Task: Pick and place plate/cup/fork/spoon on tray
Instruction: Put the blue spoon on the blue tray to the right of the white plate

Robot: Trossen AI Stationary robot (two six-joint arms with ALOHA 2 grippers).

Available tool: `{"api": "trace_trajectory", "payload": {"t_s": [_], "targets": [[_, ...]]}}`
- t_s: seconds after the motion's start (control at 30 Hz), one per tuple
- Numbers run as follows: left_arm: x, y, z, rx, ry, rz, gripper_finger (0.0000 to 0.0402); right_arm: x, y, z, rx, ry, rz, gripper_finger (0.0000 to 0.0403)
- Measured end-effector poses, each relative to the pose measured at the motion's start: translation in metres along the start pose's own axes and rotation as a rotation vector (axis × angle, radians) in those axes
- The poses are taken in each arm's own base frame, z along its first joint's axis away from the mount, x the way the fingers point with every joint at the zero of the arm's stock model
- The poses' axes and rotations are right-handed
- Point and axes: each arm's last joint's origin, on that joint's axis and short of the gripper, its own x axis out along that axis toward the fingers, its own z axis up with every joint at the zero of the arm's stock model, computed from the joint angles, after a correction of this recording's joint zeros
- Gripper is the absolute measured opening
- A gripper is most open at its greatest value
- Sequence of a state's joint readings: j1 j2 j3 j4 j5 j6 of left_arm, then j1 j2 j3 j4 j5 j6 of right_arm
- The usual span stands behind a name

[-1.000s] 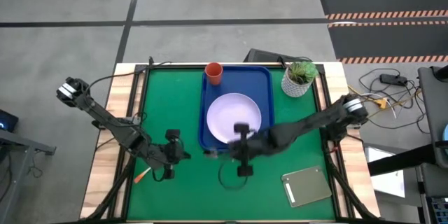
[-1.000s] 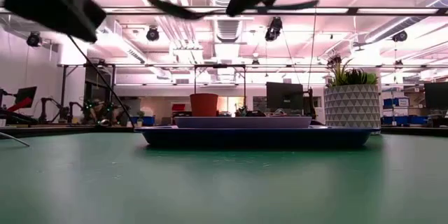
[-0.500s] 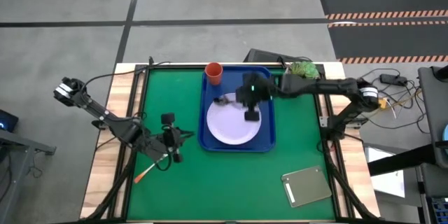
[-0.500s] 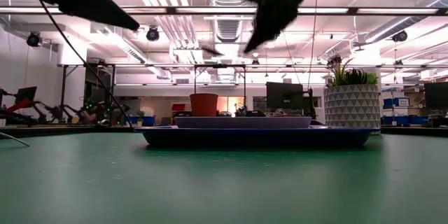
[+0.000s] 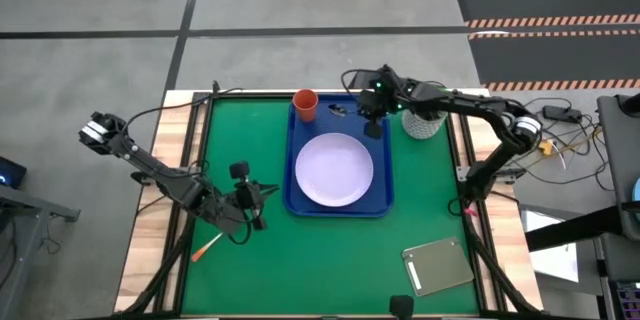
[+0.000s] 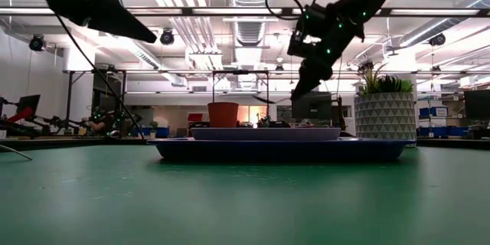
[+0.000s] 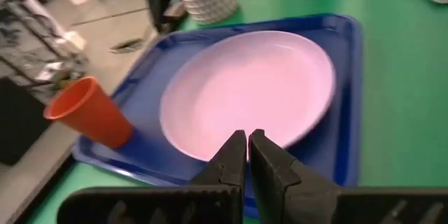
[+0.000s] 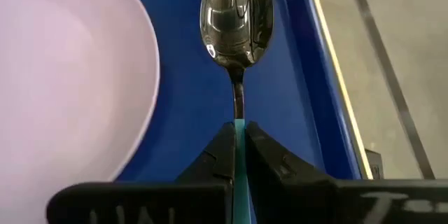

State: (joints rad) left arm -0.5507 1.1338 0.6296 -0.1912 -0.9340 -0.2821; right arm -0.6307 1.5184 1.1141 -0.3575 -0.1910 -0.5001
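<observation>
Green matting covered the table (image 5: 300,280), framed by a pale wooden edge. At the far left of the high view, the left arm reached in from the table's left side, and the left gripper (image 5: 256,200) hung above the mat just left of the tray (image 5: 340,208). In the left wrist view its fingers (image 7: 234,155) were pressed together with nothing between them, pointing toward the tray. The fork (image 5: 204,251), identified by its orange handle, lay on the mat near the left edge, beside the left arm and well apart from the tray.

The blue tray sat at the centre rear of the table. The cup (image 5: 305,104) stood upright in the tray's far left corner. The plate (image 5: 334,169) lay flat in the middle of the tray, nearly filling its width.

The right arm stretched from the right side across the potted plant (image 5: 424,120), which stood just right of the tray. The right gripper (image 5: 371,118) was positioned over the tray's far end, between cup and plant. Its fingers (image 8: 222,155) were clamped on the light blue handle of the spoon (image 8: 236,24), whose dark metal bowl projected forward above the tray floor beside the plate's rim. The spoon was clear of the tray.

A grey square slab (image 5: 438,264) lay on the mat at the near right.
</observation>
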Motion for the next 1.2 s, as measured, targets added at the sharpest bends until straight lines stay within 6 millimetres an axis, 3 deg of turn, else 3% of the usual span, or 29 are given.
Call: {"api": "trace_trajectory", "payload": {"t_s": [0.47,0.7,0.9,1.2], "targets": [[0.000,0.002,0.001,-0.033,-0.018,0.048,0.0000,0.055,-0.049,-0.006,-0.036,0.097,0.008,0.0009],[0.000,0.002,0.001,-0.047,-0.018,0.048,0.0000,0.081,-0.062,-0.014,-0.048,0.122,0.036,0.0009],[0.000,0.002,0.001,-0.057,-0.018,0.049,0.0000,0.092,-0.074,-0.018,-0.043,0.134,0.021,0.0009],[0.000,0.002,0.001,-0.056,-0.018,0.049,0.0000,0.104,-0.076,-0.022,-0.066,0.153,0.035,0.0009]]}}
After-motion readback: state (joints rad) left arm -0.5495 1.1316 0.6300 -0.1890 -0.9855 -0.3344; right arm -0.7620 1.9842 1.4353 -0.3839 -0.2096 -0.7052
